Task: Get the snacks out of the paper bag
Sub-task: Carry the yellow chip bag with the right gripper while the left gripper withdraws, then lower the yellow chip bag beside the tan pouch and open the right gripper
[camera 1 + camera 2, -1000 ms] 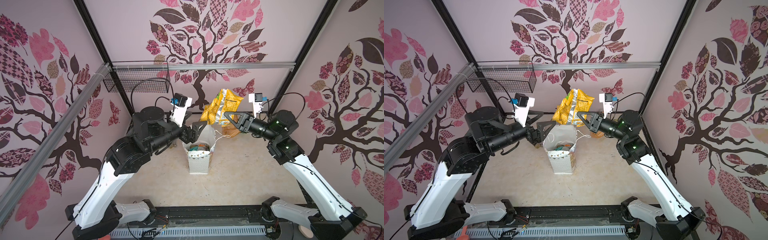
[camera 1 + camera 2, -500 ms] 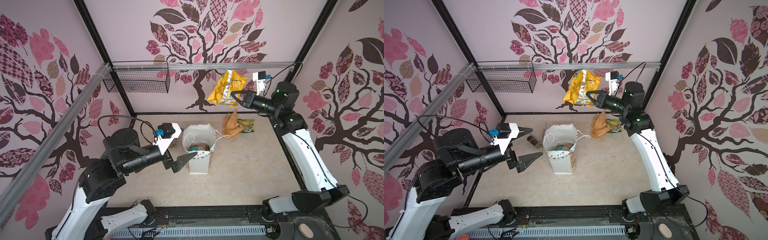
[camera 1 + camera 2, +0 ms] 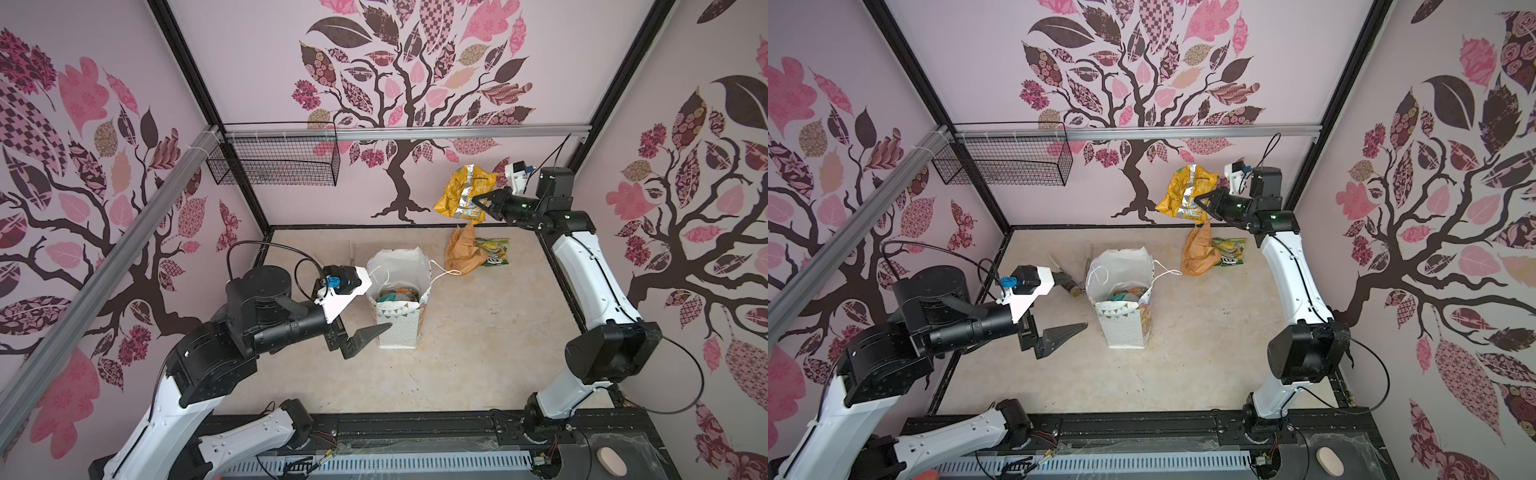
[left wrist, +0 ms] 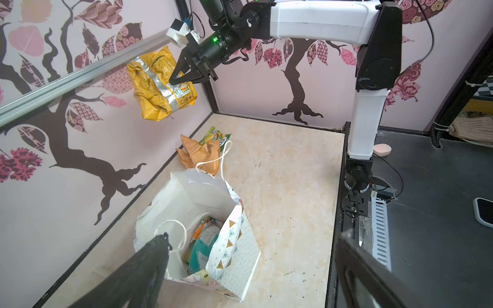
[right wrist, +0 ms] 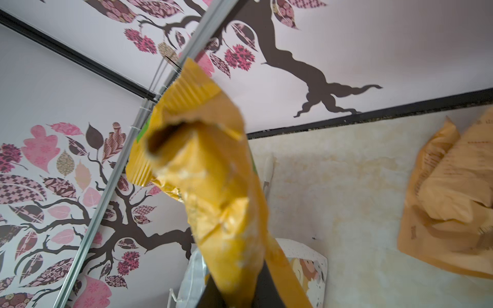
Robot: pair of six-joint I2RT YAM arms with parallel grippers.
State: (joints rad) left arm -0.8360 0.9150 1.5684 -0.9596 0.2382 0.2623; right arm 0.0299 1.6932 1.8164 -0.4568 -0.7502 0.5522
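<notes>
Holding mustard-yellow packet (image 3: pixel 461 195) high in clamped right fingers (image 4: pixel 180 66) | left fingers (image 3: pixel 1065 332) apart beside paper bag (image 3: pixel 1125 330)

Crumpled tan paper (image 3: pixel 459 251) on beige tabletop (image 3: pixel 478 353), black wire basket (image 3: pixel 274 166) on wall (image 3: pixel 249 83)

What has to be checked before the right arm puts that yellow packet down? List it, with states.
1. Right gripper shut on the mustard-yellow packet: ok.
2. Packet lifted clear of the paper bag: ok.
3. Bare table near the green-and-yellow packet for the drop: ok.
4. Left gripper open, holding nothing: ok.
5. Bag upright, mouth open: ok.
6. Bag emptied: not ok, a teal packet and others are inside.
</notes>
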